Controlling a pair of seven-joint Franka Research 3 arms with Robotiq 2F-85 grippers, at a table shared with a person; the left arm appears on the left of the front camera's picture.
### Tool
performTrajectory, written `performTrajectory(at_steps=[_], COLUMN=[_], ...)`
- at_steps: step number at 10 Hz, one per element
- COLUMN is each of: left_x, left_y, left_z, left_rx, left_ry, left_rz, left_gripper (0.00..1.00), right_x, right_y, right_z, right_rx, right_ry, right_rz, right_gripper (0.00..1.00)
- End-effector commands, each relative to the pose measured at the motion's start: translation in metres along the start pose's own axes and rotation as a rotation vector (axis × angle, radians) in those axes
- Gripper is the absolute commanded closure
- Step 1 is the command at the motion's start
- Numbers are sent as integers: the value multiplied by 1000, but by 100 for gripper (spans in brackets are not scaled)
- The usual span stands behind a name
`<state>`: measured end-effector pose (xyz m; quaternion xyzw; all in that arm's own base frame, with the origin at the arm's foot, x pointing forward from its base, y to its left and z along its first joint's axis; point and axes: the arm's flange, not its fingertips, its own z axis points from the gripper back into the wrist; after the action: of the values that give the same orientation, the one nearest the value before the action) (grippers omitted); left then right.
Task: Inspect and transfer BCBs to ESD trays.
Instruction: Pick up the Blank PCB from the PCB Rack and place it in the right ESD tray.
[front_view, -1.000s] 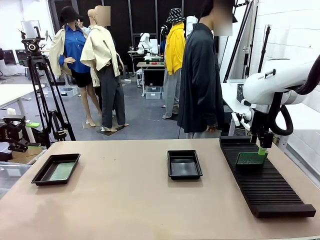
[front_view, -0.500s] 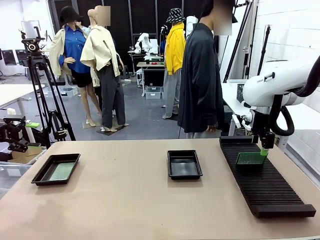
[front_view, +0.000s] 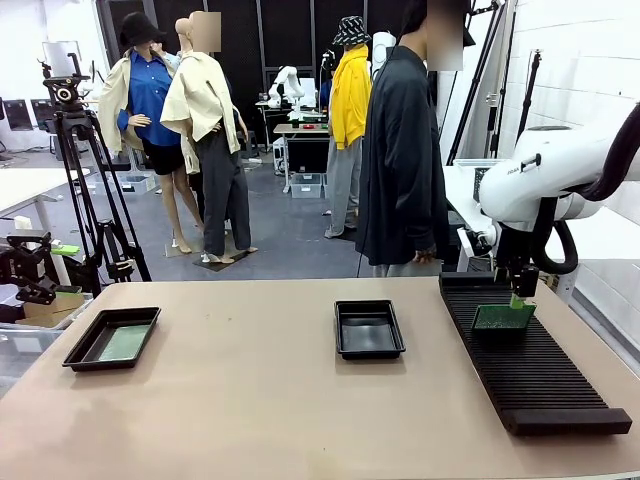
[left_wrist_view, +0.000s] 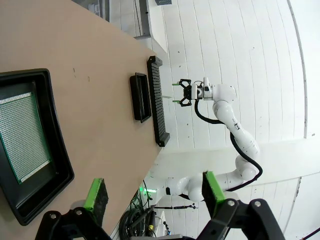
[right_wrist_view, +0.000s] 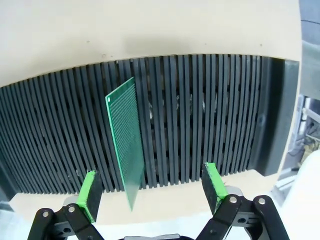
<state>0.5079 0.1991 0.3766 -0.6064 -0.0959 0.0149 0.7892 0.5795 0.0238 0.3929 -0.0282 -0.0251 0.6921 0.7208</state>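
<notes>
Your right arm (front_view: 545, 180) has shifted slightly toward picture left since a second ago. The rack (front_view: 530, 370), the left tray (front_view: 78, 352) and the centre tray (front_view: 370, 353) haven't moved. The upright board (front_view: 503, 317) stands in the rack at right, just under your spread right hand (front_view: 518, 298) and untouched. The flat board (front_view: 125, 343) lies in the left tray. Your left hand (left_wrist_view: 154, 192) is spread too.

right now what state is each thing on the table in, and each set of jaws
left tray: holds the flat board
flat board: lying flat on the tray floor
middle tray: no board in it
standing board: upright on edge in a rack slot
rack: carries the standing board
right gripper: jaws open either side of the standing board, not touching it
left gripper: jaws open, holding nothing
</notes>
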Motion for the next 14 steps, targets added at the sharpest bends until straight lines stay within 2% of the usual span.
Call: performTrajectory(at_steps=[1,9,13,14], left_x=[-2,-2,-2,-2], left_y=[-3,-3,-3,-3], left_z=[-1,-1,-1,-1], left_rx=[0,0,0,0], left_ry=[-19,-19,-19,-19], left_rz=[-2,-2,-2,-2], left_gripper=[0,0,0,0], right_x=[1,0,3,2], right_y=[-5,-13,-14,-14], right_z=[-12,-34,-32,-31], right_rx=[14,5,-8,-10], right_ry=[-44,-43,-64,-61], right_rz=[33,45,64,68], right_gripper=[0,0,0,3])
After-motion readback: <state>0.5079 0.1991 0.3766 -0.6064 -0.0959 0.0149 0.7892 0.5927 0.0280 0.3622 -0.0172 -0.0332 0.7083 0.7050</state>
